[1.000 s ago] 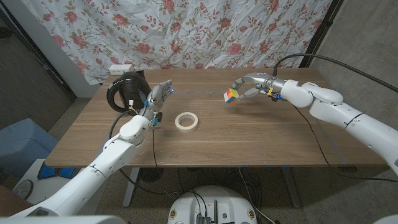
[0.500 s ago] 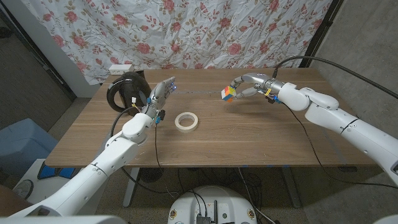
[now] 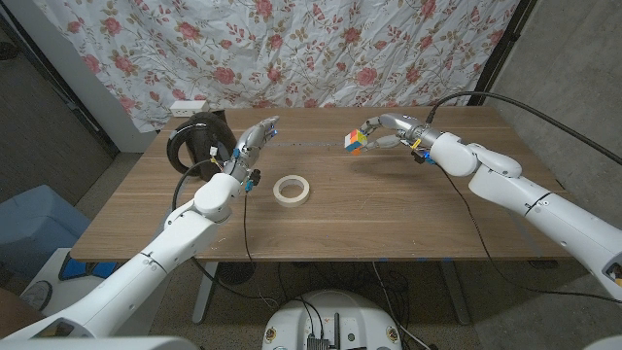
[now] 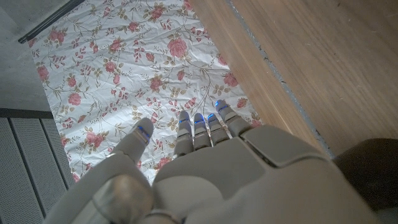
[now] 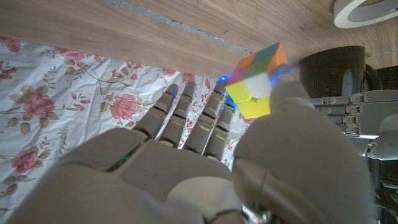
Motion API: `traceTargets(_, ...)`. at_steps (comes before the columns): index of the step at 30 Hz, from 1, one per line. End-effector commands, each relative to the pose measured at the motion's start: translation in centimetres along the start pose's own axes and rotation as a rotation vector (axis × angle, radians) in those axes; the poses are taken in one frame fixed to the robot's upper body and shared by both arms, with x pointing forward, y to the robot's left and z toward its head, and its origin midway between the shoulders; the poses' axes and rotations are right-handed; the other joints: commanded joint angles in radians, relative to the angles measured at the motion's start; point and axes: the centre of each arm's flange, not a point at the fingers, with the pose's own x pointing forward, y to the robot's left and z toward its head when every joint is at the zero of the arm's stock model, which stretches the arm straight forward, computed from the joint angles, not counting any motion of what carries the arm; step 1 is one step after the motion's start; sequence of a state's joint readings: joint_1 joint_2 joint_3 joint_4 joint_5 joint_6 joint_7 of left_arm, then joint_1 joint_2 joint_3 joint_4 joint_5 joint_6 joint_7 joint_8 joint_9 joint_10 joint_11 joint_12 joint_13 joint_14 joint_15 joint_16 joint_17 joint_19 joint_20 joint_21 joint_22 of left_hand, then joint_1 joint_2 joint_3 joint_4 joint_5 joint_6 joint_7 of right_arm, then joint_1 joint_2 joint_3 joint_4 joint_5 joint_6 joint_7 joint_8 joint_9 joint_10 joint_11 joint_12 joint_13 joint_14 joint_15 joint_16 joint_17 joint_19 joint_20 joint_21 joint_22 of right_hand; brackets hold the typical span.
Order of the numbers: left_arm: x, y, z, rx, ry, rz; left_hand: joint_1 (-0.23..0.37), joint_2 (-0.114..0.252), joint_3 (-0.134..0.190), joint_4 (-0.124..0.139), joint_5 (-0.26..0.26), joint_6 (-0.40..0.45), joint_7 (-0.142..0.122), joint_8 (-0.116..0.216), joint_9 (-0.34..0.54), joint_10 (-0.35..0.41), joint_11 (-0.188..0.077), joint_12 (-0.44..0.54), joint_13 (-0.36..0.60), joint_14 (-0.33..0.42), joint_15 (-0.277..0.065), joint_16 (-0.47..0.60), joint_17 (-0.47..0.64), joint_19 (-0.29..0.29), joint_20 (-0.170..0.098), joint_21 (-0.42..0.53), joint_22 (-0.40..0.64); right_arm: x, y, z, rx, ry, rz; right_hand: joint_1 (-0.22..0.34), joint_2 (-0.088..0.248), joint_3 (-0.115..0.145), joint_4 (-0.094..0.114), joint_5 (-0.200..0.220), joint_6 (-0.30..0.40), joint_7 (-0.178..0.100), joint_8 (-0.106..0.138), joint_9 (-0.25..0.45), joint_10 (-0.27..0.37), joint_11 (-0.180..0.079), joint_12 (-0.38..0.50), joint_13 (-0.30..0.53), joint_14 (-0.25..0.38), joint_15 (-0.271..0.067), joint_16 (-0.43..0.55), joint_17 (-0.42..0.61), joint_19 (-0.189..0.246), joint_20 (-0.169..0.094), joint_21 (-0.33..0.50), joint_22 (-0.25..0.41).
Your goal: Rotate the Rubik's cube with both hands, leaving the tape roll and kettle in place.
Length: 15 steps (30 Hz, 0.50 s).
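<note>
Fingers of right hand [image 3: 381,129] pinching Rubik's cube [image 3: 356,143] above table [image 3: 389,209], left hand [image 3: 255,139] fingers spread, holding nothing.

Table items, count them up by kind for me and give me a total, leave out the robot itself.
Rubik's cube: 1, held in the right hand
Tape roll: 1
Black kettle: 1
White box: 1
Total: 4

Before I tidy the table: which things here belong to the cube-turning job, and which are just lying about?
Job:
Rubik's cube, held up by the right hand
left hand, open, raised near the kettle

Lying about (leave in place):
tape roll, mid-table
kettle, far left
white box, back left
</note>
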State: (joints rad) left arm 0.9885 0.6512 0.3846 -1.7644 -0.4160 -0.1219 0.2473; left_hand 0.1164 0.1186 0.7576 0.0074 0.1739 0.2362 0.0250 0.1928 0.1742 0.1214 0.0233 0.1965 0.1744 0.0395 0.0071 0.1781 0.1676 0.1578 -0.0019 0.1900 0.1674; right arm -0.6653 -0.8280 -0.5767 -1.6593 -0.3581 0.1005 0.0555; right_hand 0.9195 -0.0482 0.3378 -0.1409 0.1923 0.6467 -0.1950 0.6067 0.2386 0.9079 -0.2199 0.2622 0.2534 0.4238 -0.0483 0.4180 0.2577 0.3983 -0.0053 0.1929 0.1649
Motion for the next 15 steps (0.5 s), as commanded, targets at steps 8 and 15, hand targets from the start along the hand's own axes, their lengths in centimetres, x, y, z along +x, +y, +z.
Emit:
traceTargets(8, 0.4, -2.3, 1.7, 0.257, -0.108, 0.027, 0.017, 0.071, 0.003, -0.005, 0.003, 0.034, -0.015, 0.013, 0.003, 0.011, -0.007, 0.004, 0.004, 0.017, -0.016, 0.008, 0.003, 0.020, -0.002, 0.011, 0.004, 0.0, 1.0, 0.6, 0.201, 0.052, -0.057, -0.026, 0.028, -0.007, 0.004, 0.000, 0.037, -0.026, 0.008, 0.001, 0.011, 0.000, -0.001, 0.002, 0.010, -0.130, 0.007, 0.002, 0.001, 0.007, -0.002, 0.003)
traceTargets(15, 0.6, -3.5, 2.2, 0.317, -0.134, 0.006, 0.016, 0.072, 0.001, -0.002, 0.003, 0.042, -0.022, 0.012, 0.004, 0.015, -0.014, 0.005, 0.004, 0.020, -0.021, 0.009, 0.005, 0.026, -0.003, 0.012, 0.004, 0.0, 1.5, 1.1, 0.251, 0.062, -0.061, -0.031, 0.030, -0.010, 0.005, -0.002, 0.037, -0.026, 0.004, -0.005, 0.014, 0.001, -0.001, 0.004, 0.016, -0.128, 0.009, 0.002, 0.002, 0.009, -0.002, 0.004)
